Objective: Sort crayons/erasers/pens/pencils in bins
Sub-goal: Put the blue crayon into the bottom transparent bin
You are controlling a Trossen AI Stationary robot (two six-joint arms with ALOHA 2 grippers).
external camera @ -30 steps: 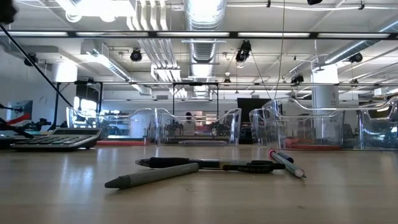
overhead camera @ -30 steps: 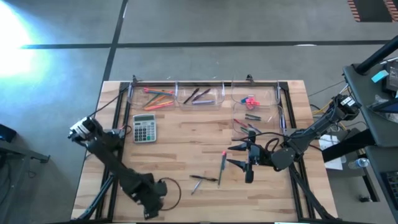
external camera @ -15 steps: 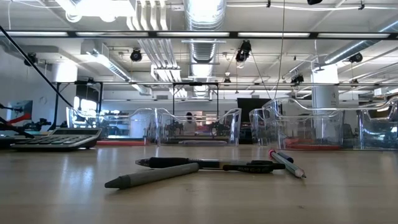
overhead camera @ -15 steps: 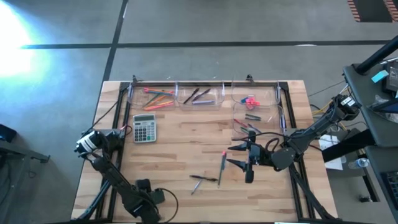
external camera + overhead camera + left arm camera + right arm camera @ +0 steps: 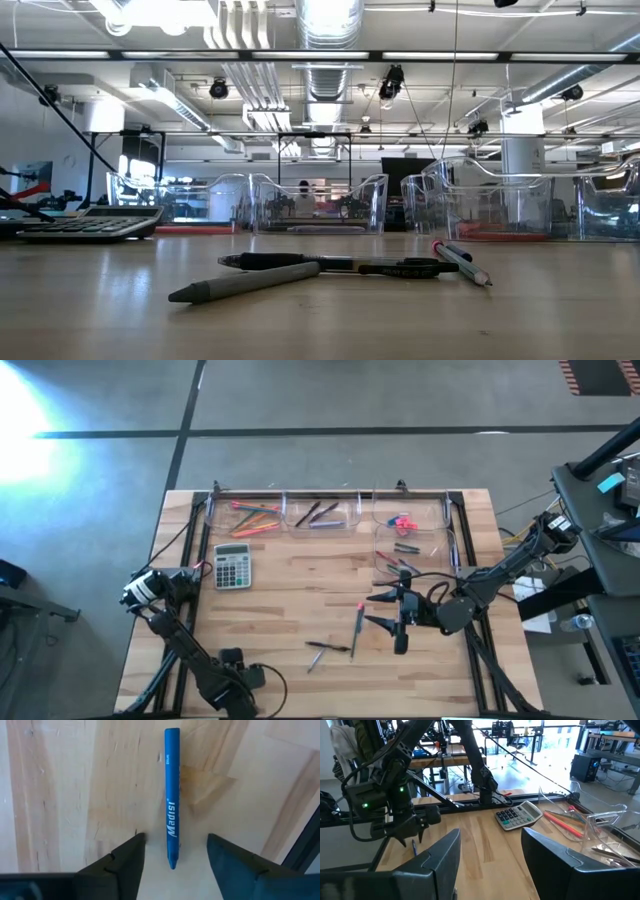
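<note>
The light wooden plank table point(image 5: 290, 610) is carrying four shallow clear plastic bins point(image 5: 322, 513) along its far edge and far right side, holding bright orange and pink pencils point(image 5: 255, 517), dark slim pens point(image 5: 318, 512) and small pink erasers point(image 5: 402, 522); a grey calculator point(image 5: 232, 566) is sitting just in front of the left bin. The dark left arm is reaching down at the near left corner, where its left gripper point(image 5: 172, 851) is hanging directly over a blue wax crayon point(image 5: 171, 795) lying flat on the wood, the two dark fingers point(image 5: 125, 857) standing apart on either side of the crayon's pointed end without touching it. The right gripper point(image 5: 490, 855) is waiting with fingers apart above the table's right middle, holding nothing. Loose items are remaining mid-table: a grey stick and a black pen point(image 5: 330, 264) touching one another, and a pink-tipped pencil point(image 5: 462, 262) beside them. The step in hand is judged to be picking up the crayon. To do it well, the fingers should be descending evenly until they are straddling the barrel, closing squarely across it rather than near the tapered tip, where it could be slipping or rolling; a wax body may also be snapping under hard pressure. Legible writing: "Madisi" in white on the crayon's blue wrapper; smaller print above it is too small to read.
</note>
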